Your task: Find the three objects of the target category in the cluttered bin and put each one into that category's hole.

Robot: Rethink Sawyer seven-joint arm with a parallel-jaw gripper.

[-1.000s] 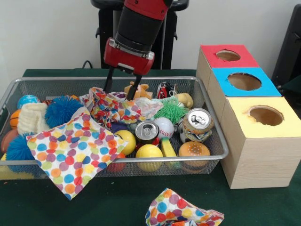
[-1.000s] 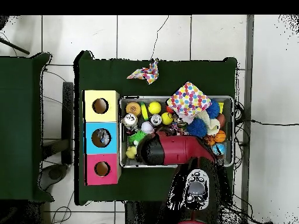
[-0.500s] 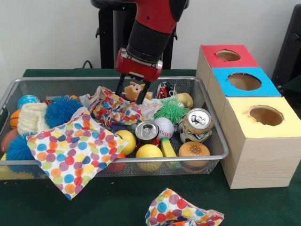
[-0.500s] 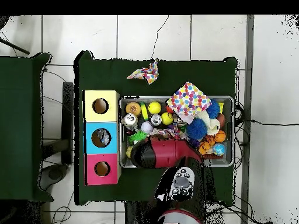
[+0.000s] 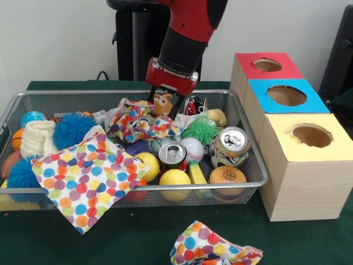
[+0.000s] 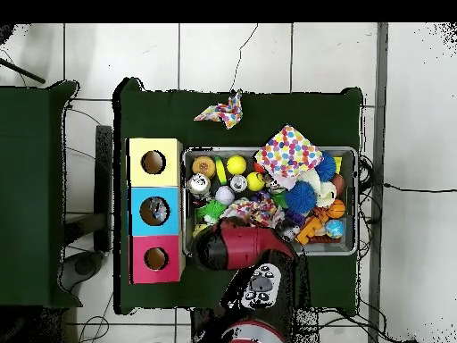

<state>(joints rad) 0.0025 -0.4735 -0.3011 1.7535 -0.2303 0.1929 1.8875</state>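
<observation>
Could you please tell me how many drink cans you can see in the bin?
2. One can sits mid-bin beside the baseball; the other can stands at the end nearest the boxes. More may lie hidden under the cloths.

a wire mesh bin (image 5: 251,165) on the green table brims with balls, cans, spiky toys and dotted cloths. a small tan plush animal (image 5: 161,103) sits upright at the bin's far edge, between the gripper's (image 5: 164,108) fingers. beside the bin's right end stand three wooden boxes, their holes ringed red (image 5: 267,65), blue (image 5: 286,95) and yellow (image 5: 311,135).
</observation>
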